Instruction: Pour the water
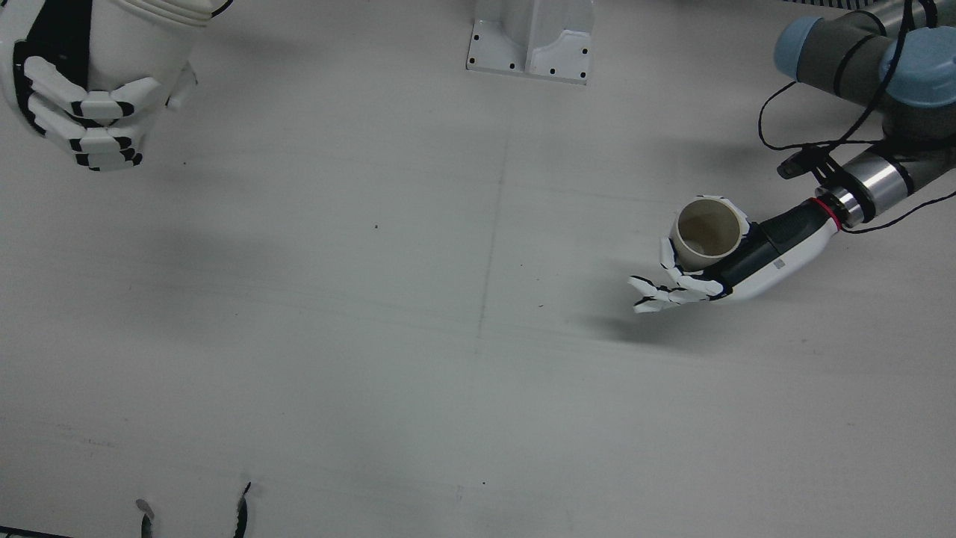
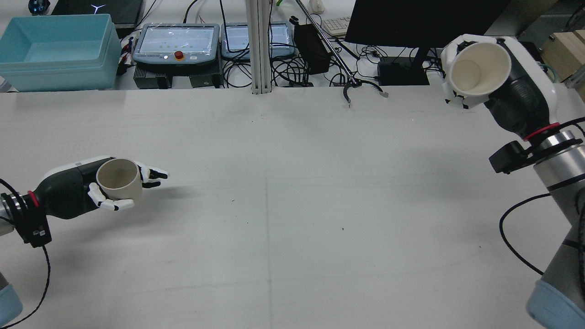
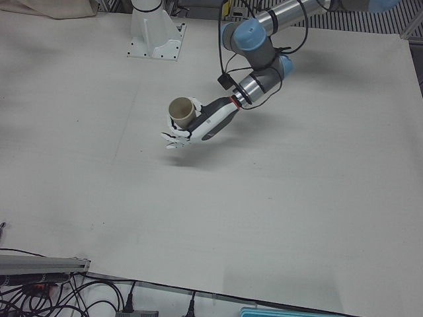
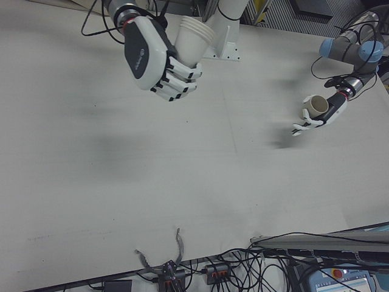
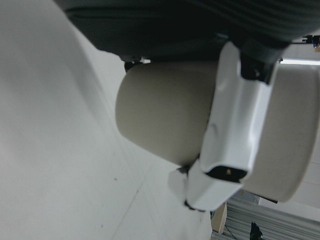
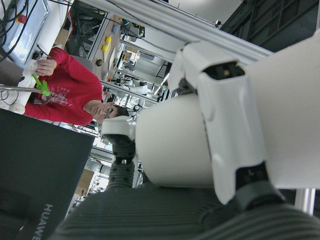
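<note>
My left hand point(image 2: 80, 189) is shut on a beige paper cup point(image 2: 118, 179), held upright low over the table's left side with its mouth up. The front view shows this cup point(image 1: 708, 233) looking empty, with the hand point(image 1: 736, 269) wrapped round its side and some fingers stretched forward. My right hand point(image 2: 512, 87) is raised high at the far right, shut on a white paper cup point(image 2: 480, 68) that is tilted with its mouth toward the rear camera. In the right-front view that hand point(image 4: 155, 58) grips the white cup point(image 4: 191, 36) well above the table.
An arm pedestal point(image 1: 532, 41) stands at the table's middle back edge. Beyond the far edge are a blue bin point(image 2: 55, 50), control tablets point(image 2: 178, 43), a monitor point(image 2: 425, 20) and cables. A claw tool point(image 2: 363, 89) overhangs that edge. A person in red point(image 6: 65, 95) sits behind.
</note>
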